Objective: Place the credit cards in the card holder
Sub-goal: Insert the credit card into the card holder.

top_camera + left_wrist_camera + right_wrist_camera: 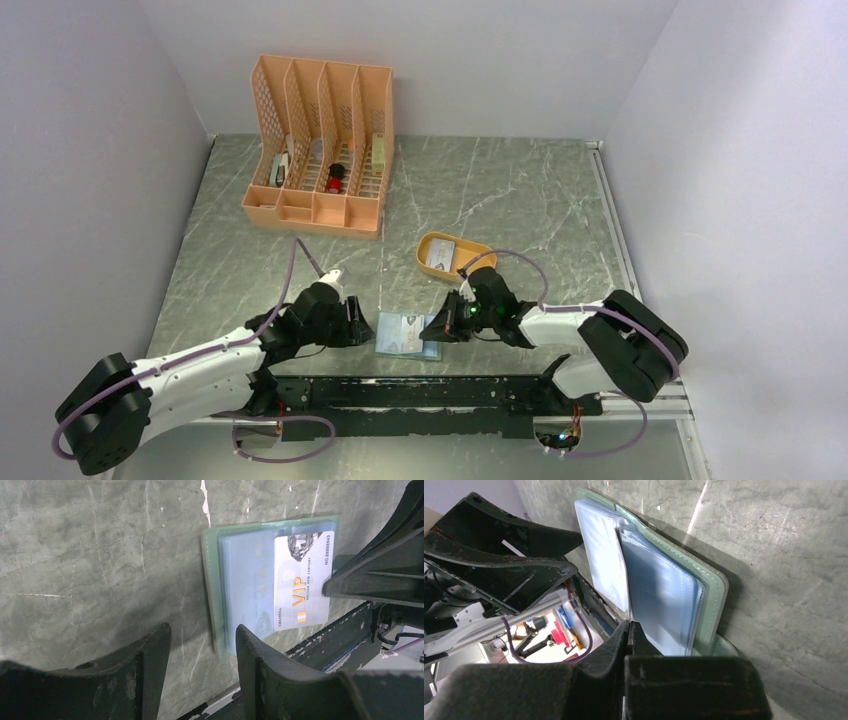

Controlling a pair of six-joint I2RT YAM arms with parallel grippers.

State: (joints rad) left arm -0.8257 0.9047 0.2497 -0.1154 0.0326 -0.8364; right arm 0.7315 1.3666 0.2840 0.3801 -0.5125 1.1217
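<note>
- card holder (405, 335) lies open and flat at 6 o'clock on the table (500, 190), near the front edge, btw the two grippers; clear sleeves (659, 600) face up, prob. so a card can slide in from the side
- VIP card (300, 580) lies print-up on the sleeves, on the side nearest the right gripper (630, 627); can't tell if it's partly inside a sleeve or only on top
- right gripper sits at 3 o'clock of the holder in the top view; fingers pressed tight together, nothing seen btw them; in the left-wrist view its closed tip meets the card's outer edge; prob. acting as a pusher to nudge the card deeper, not as a clamp
- left gripper (202, 630) sits at 9 o'clock of the holder, low over the table; fingers roughly half apart, holding nothing; one finger is just beside the green cover's corner, can't tell if touching; prob. placed there as a stop so the holder doesn't skid away from the push
- second card (440, 258) lies in the yellow tray (487, 250) at 1 o'clock of the holder, nearby; looks like the supply spot, so the task isn't done yet
- peach organizer (320, 150) stands at 11 o'clock, far back, well apart; no part in this step
- risk: nothing visibly pins the holder down; a hard push may shift it toward 9 o'clock or buckle a sleeve instead of seating the card
</note>
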